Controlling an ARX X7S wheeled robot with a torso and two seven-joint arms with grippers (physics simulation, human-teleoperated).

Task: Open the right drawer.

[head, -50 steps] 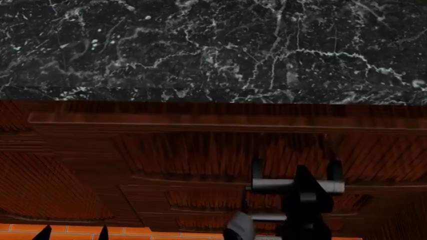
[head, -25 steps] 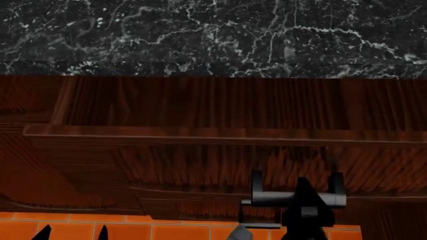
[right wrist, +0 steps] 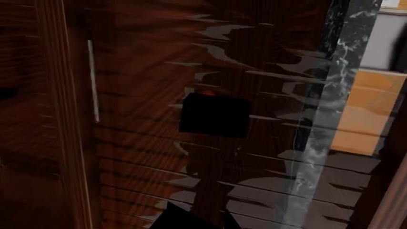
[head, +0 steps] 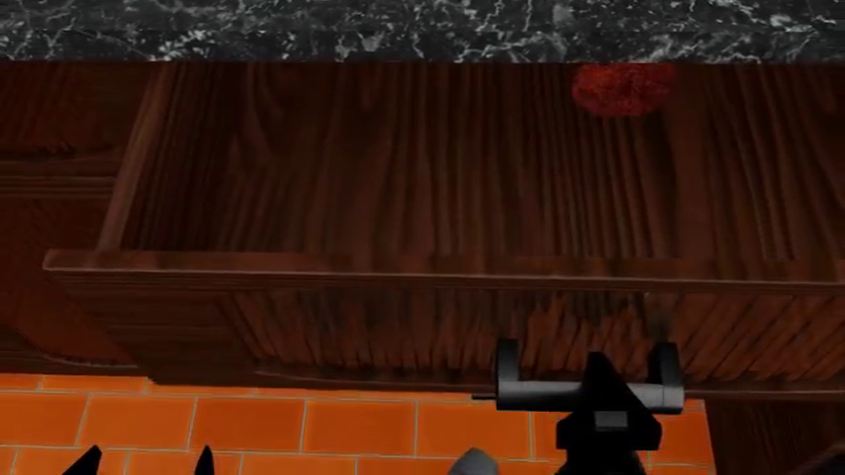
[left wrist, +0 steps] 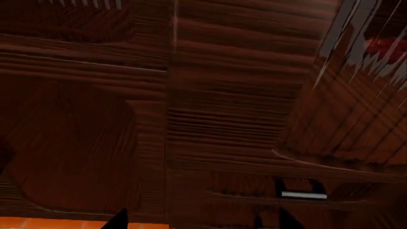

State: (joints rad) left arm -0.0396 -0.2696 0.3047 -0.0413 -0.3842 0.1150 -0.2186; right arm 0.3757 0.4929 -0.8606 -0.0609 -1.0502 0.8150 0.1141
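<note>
Right drawer [head: 436, 198] is pulled way out from under the black marble bench [head: 396, 25], so you're looking straight down into its wood-grain inside from your head view. There's a blurry red blob [head: 623, 89] on the drawer floor, back near the bench edge. The silver bar handle [head: 588, 394] sits on the drawer front on two black posts, and your right claw [head: 603, 391] is right on it, black fingers pinched around the bar. Orange tile floor [head: 264, 426] shows below the drawer front. Your left claw [head: 142, 461] only shows two black fingertips, well off to the left of the handle and apart from each other, touching nothing.
</note>
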